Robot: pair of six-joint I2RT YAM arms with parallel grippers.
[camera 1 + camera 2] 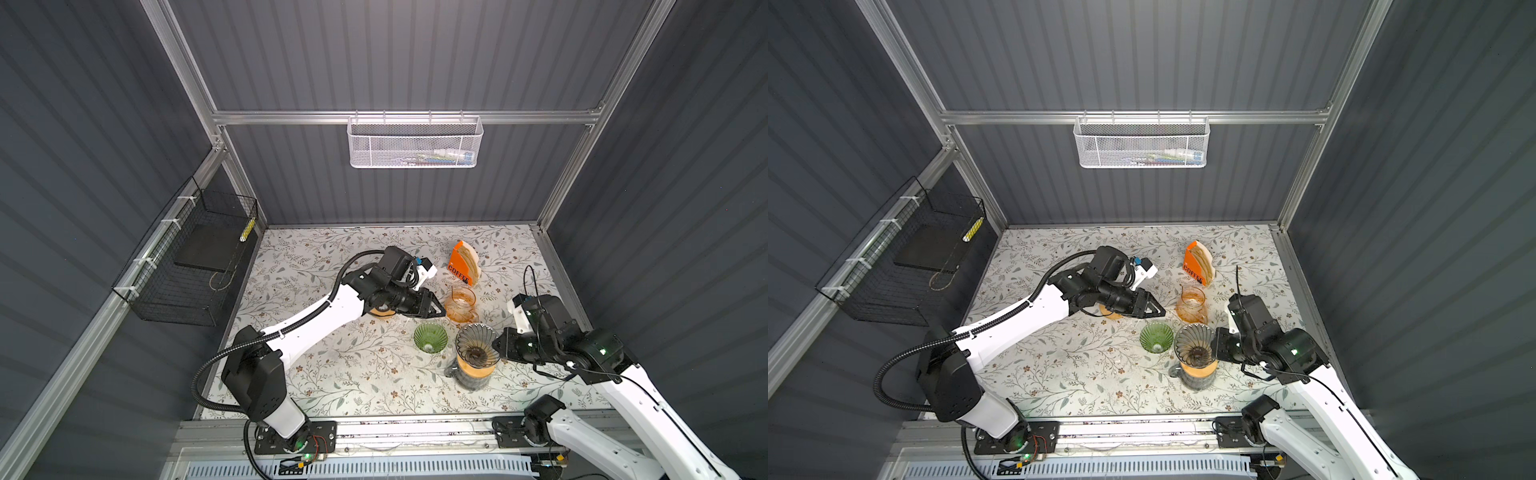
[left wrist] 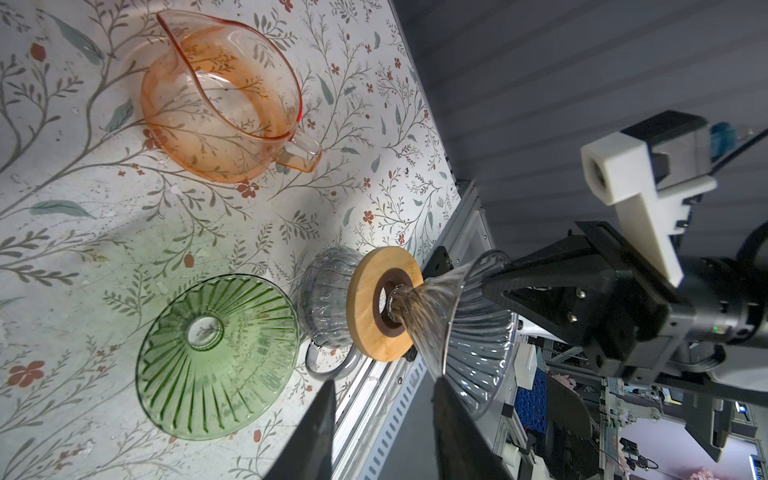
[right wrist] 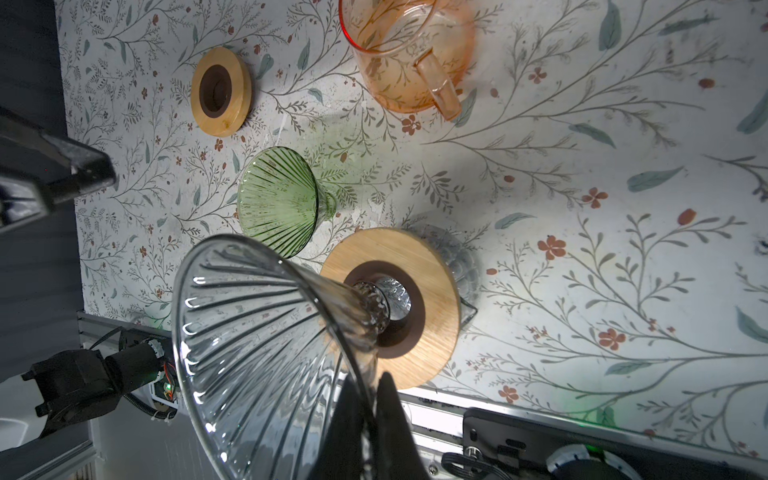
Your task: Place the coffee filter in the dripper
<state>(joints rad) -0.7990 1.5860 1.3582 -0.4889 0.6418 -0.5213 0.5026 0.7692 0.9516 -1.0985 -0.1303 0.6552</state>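
While the right gripper (image 3: 368,399) is pressed together on the rim of the smoky ribbed glass dripper (image 3: 257,332), steadying it on its round wooden collar (image 3: 428,257) atop the grey glass carafe (image 1: 471,381), the left gripper (image 1: 440,311) hangs with its jaws spread and nothing between them. It sits high over the floral table (image 1: 332,374), just beside the orange glass pitcher (image 1: 460,305).

And the paper? The stack of beige paper coffee filters (image 1: 473,261) stands in the orange holder lettered COFFEE (image 1: 457,268) at the back, beyond the pitcher, untouched. So by my reading we're at the reach-for-a-filter step, with nothing in the dripper yet.

Next up, the left gripper needs to travel past the pitcher to the holder and nip a single sheet by its edge (thin paper, so two may lift together). Then it has to clear the green ribbed glass dripper (image 1: 430,337) on the way to the held one.
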